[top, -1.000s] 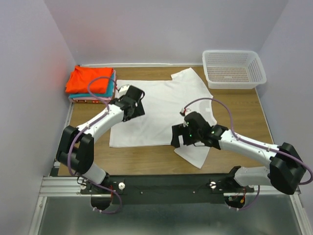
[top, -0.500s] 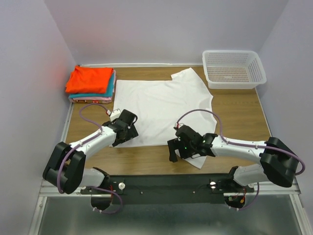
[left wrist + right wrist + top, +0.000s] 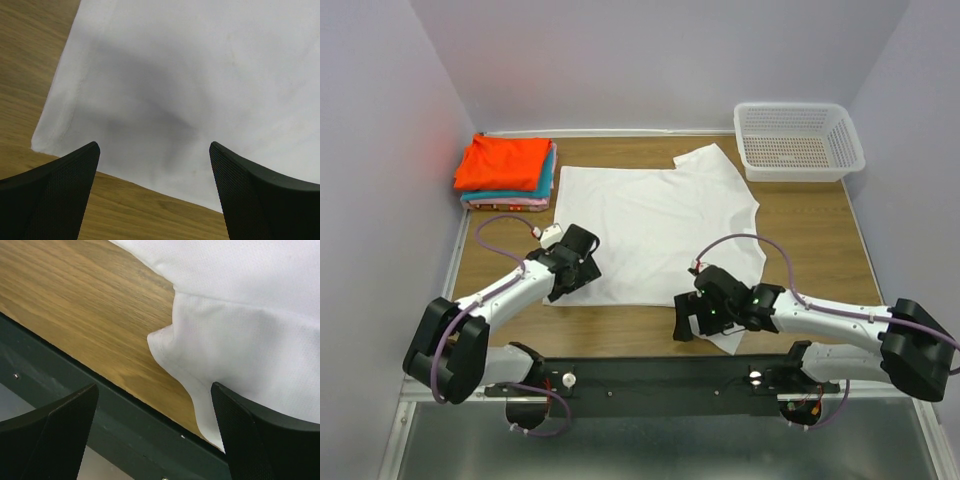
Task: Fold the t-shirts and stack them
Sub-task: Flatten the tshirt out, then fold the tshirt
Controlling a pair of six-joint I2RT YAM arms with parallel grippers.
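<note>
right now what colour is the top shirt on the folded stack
Orange-red folded cloth shirt, clearest in the top external view.

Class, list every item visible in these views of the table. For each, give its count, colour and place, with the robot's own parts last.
white t-shirt: one, white, spread flat mid-table, one tip reaching the near edge
folded t-shirts: three in one stack, orange-red over teal over pink, far left corner
mesh basket: one, white, far right corner
table: one, brown wood
rail: one, black, along the near edge
left arm: one, white with black joints, near left
right arm: one, white with black joints, near right
left gripper: one, black, open, over the white t-shirt's near left corner
right gripper: one, black, open, over its near right tip
</note>
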